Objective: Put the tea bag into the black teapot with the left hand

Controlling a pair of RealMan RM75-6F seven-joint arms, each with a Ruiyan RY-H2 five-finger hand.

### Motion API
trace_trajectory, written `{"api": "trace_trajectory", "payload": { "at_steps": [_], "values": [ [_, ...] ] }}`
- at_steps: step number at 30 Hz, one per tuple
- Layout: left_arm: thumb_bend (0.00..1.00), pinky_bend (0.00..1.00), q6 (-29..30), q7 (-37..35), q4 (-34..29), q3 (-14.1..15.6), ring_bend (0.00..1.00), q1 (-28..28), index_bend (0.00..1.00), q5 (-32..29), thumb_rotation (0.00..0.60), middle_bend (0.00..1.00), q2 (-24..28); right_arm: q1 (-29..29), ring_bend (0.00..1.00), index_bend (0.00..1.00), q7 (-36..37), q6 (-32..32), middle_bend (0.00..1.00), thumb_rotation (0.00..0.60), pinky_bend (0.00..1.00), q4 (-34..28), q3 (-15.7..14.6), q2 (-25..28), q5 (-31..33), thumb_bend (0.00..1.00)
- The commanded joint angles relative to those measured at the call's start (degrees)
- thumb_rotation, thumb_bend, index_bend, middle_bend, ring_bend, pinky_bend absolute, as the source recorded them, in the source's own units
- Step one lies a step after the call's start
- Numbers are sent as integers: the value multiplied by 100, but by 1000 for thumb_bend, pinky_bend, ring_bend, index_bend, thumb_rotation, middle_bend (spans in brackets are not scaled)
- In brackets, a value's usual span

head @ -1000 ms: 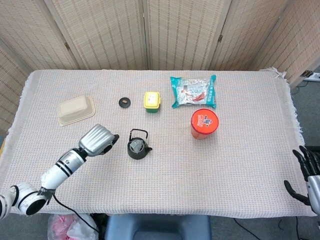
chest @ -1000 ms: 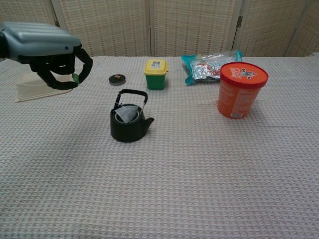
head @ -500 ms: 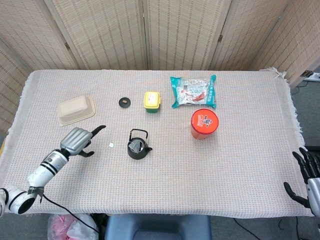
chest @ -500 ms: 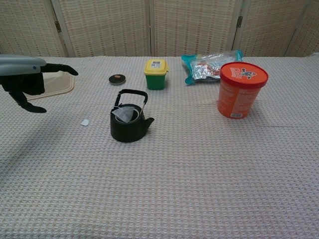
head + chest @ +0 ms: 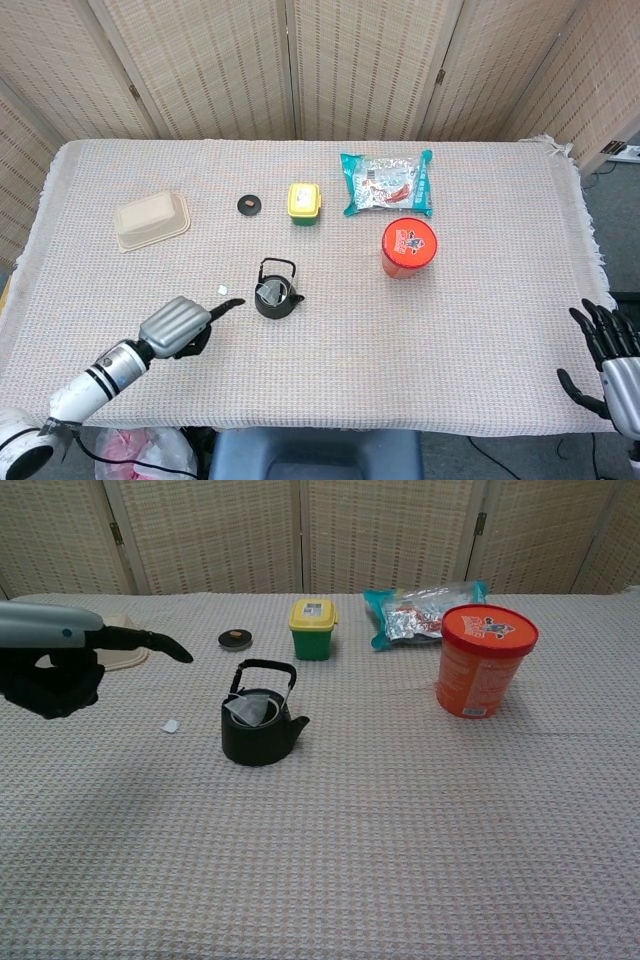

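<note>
The black teapot [image 5: 275,291] [image 5: 260,726] stands upright mid-table with its handle raised. A white tea bag [image 5: 270,292] [image 5: 251,710] lies inside its open mouth. A small white tag [image 5: 221,289] [image 5: 170,725] rests on the cloth just left of the pot. My left hand [image 5: 180,323] [image 5: 52,660] hovers to the near left of the pot and holds nothing; one finger stretches toward the pot, apart from it. My right hand [image 5: 603,352] hangs off the table's near right corner, fingers spread and empty.
Behind the pot are a small black disc [image 5: 249,204] [image 5: 235,638] and a yellow-lidded green box [image 5: 304,200] [image 5: 313,628]. A foil snack bag [image 5: 387,183] and an orange tub [image 5: 409,247] [image 5: 484,660] stand to the right. A beige food box [image 5: 152,220] sits far left.
My left hand has pulled away from the teapot's side, first left, then toward the table's near edge. The white tag has appeared on the cloth. The tea bag stays in the pot.
</note>
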Motion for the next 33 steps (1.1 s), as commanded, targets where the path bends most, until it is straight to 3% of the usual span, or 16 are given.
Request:
{"api": "trace_trajectory", "payload": {
  "at_steps": [1, 6, 13, 33],
  "values": [
    [1000, 1000, -473, 633, -399, -194, 1000, -310, 0, -687, 600, 1000, 31, -11, 0, 0, 35, 34, 0, 600, 0, 30, -40, 12, -74, 261],
    [1000, 1000, -727, 1125, -257, -433, 1000, -672, 0, -1583, 600, 1000, -341, -42, 0, 0, 133, 104, 0, 600, 0, 71, -51, 34, -84, 261],
    [1000, 1000, -1142, 1194, 413, -615, 1000, -1158, 0, -2683, 600, 1000, -913, -49, 0, 0, 204, 103, 0, 600, 0, 88, -12, 52, 23, 261],
    [1000, 1000, -1541, 1128, 1390, -372, 1000, -1505, 0, -3086, 600, 1000, -1641, -22, 0, 0, 92, 34, 0, 600, 0, 45, 6, 40, 78, 261]
  ]
}}
